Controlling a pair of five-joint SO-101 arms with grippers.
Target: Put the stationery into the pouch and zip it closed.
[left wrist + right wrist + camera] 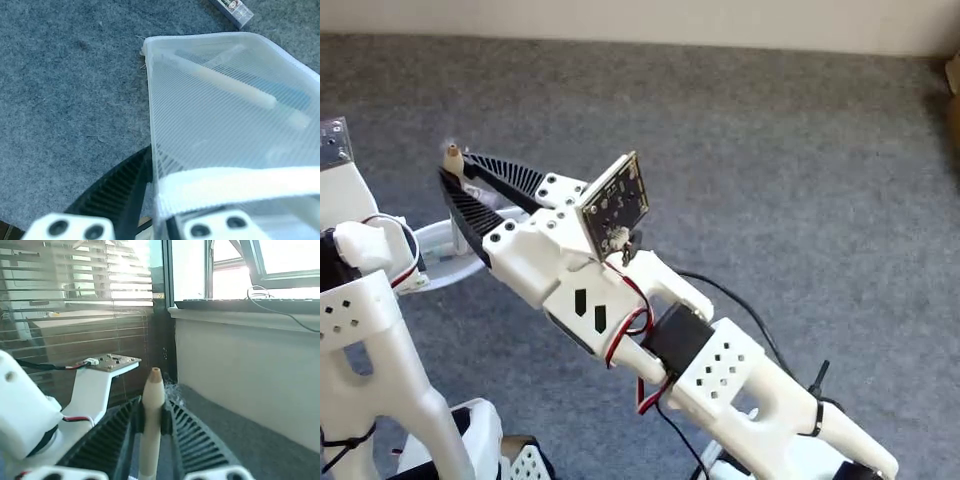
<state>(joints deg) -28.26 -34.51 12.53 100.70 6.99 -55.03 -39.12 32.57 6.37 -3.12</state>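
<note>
**Right gripper**: clenched on 1 cream pen, whose long axis stands upright, across the gripper, tip protruding above it.

**Pouch**: translucent striped mesh, white-banded, pinched at its edge by the left gripper. In the high view it sits just beside the pen tip. 1 cream stick lies inside.

A pen stands between the right gripper's jaws near the pouch; a second pen lies inside it, a small box behind
</note>
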